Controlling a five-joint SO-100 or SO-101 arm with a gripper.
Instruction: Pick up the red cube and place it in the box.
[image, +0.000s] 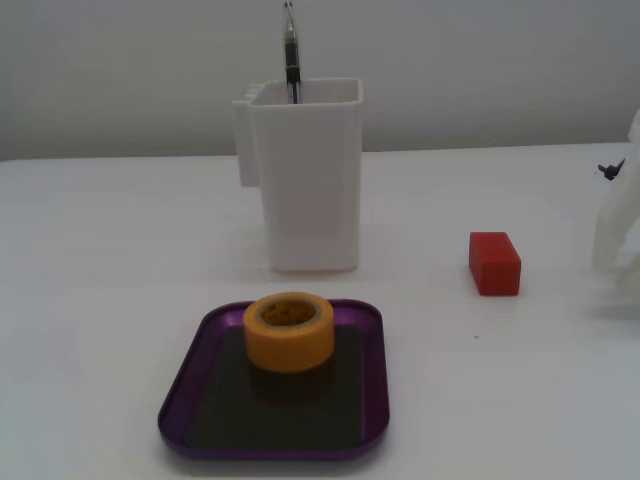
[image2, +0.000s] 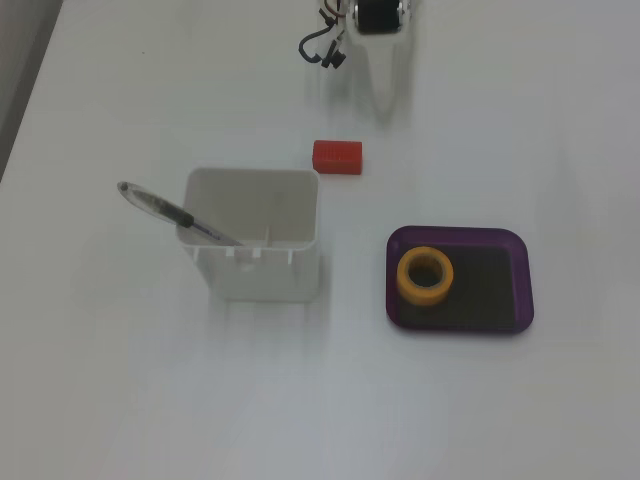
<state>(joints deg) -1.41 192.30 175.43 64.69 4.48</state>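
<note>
red cube (image2: 337, 157) lies free on table, just below arm (image2: 385, 60) in top-down fixed view, long axis left-right; jaws shut.

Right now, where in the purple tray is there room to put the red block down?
The box has bare dark floor on its right half in a fixed view from above, between the tape roll and the far rim. The left half is crowded by the roll. The red cube sits on open table, apart from the white container.
</note>
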